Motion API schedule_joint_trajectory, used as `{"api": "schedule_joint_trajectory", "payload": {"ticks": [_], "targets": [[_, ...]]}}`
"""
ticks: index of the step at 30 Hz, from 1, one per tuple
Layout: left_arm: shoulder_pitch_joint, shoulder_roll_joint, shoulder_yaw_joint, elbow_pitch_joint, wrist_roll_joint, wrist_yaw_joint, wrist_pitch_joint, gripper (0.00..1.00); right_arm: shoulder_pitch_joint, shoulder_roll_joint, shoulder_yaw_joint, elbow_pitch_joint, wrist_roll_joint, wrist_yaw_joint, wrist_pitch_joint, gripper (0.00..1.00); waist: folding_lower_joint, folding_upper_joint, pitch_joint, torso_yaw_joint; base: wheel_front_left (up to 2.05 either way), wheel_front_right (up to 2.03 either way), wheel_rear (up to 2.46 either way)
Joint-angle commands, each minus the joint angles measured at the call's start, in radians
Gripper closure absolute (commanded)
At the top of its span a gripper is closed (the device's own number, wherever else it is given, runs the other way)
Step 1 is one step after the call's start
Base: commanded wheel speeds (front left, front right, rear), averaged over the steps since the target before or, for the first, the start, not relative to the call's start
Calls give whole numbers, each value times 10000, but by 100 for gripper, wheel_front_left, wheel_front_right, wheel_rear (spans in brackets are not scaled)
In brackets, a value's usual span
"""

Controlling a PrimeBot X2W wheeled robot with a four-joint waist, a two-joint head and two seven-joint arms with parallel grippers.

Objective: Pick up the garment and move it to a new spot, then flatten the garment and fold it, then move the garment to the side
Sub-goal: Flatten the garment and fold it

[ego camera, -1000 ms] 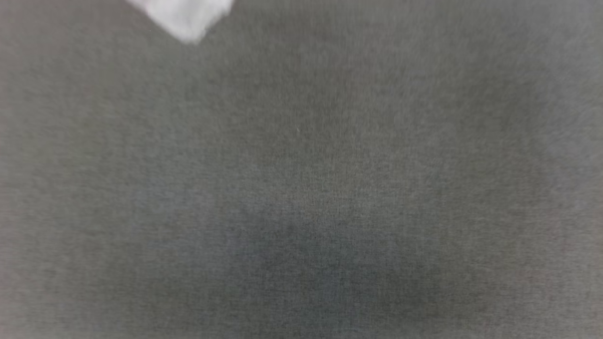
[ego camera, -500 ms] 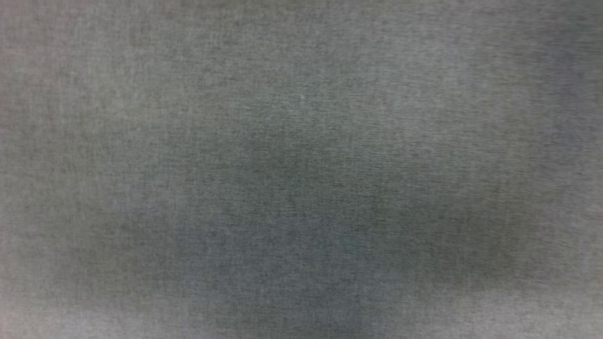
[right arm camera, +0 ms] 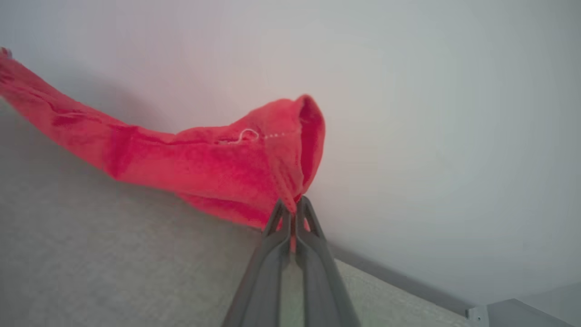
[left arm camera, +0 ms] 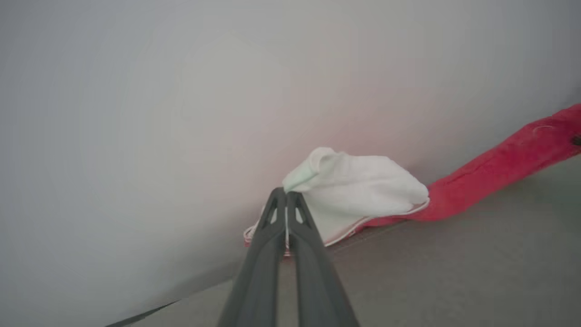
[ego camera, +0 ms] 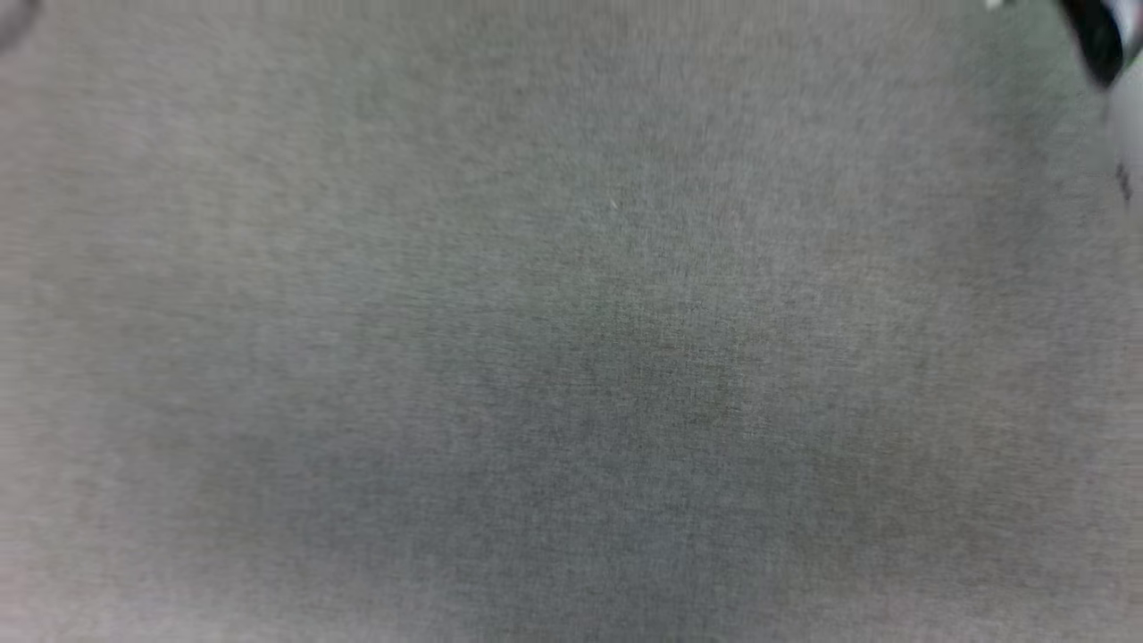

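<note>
The garment [left arm camera: 363,190] hangs stretched between my two grippers, just over the grey table [left arm camera: 454,272] and close to a pale wall. My left gripper [left arm camera: 286,193] is shut on a white lining corner edged with red-and-white trim, and the red cloth runs off to the right. In the right wrist view, my right gripper [right arm camera: 292,204] is shut on a folded red corner of the garment [right arm camera: 218,168], which trails away to the upper left. The lettering is hidden.
The head view is blurred and looks down on grey table surface [ego camera: 571,357], with a dark and pale arm part [ego camera: 1100,40] in its top right corner. A pale wall [right arm camera: 431,113] stands right behind the table. A small white bracket [right arm camera: 475,313] sits at the table's end.
The head camera has shifted. A white patch at its top left a second ago has left the picture, and an arm part now shows at the top right.
</note>
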Motion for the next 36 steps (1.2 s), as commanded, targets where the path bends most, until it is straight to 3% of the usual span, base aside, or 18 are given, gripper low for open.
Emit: {"api": "schedule_joint_trajectory", "payload": {"ticks": [1, 10, 13, 14, 24, 36], "targets": [[582, 119, -21, -326, -165, 21, 103, 100, 545, -210, 246, -172, 286, -13, 73, 100, 0, 0, -1898, 363, 0, 0, 0], [4385, 815, -86, -2354, -650, 21, 633, 100, 3949, -1632, 1763, -2527, 2712, -14, 1218, 100, 0, 0, -4003, 756, 0, 0, 0], [5735, 1078, -91, -3235, -895, 296, 656, 100, 5274, -2344, 2365, -3730, 3543, -14, 1607, 100, 0, 0, -4602, 854, 0, 0, 0], [6618, 1335, -98, -3977, -1028, 578, 739, 100, 6103, -2919, 2690, -4590, 4039, -14, 1765, 100, 0, 0, -4916, 893, 0, 0, 0], [10620, 2932, -99, -8067, -1716, 2915, 856, 100, 9969, -5134, 3014, -7802, 5295, -14, 1562, 100, 0, 0, -5927, 1176, 0, 0, 0], [13932, 4037, -104, -11295, -2821, 5348, 677, 100, 14113, -6439, 2430, -10121, 5672, -12, 1526, 100, 0, 0, -6297, 1615, 0, 0, 0]]}}
